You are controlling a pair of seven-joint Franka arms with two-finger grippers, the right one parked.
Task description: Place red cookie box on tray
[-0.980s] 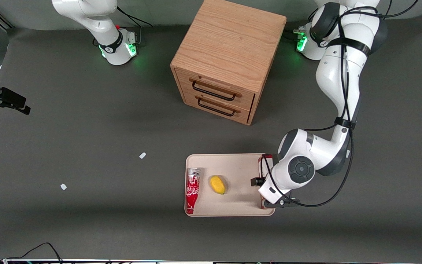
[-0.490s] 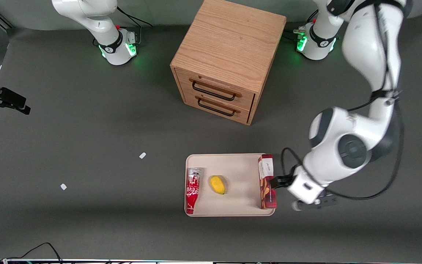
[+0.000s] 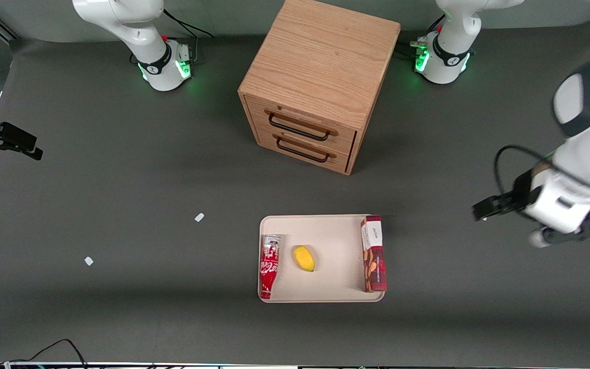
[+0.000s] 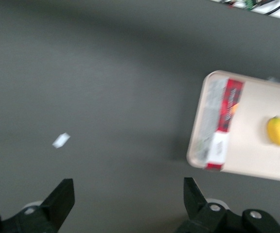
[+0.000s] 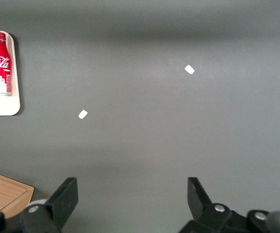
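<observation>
The red cookie box (image 3: 373, 253) lies flat on the beige tray (image 3: 333, 230), along the tray's rim at the working arm's end, its white end panel pointing toward the drawer cabinet. The left wrist view shows the same box (image 4: 222, 124) just inside the tray (image 4: 256, 158) edge. My gripper (image 3: 481, 211) hangs over bare table well off the tray, toward the working arm's end. In the wrist view the gripper (image 4: 128, 187) is open, with only grey tabletop between its fingers.
A red soda bottle (image 3: 269, 266) and a yellow fruit (image 3: 304, 258) also lie on the tray. A wooden two-drawer cabinet (image 3: 320, 82) stands farther from the front camera. Small white scraps (image 3: 199, 217) (image 3: 88, 261) (image 4: 61, 140) lie on the grey tabletop.
My gripper has let go of the box, opened, and swung away from the tray toward the working arm's end. The box stays where it was set down.
</observation>
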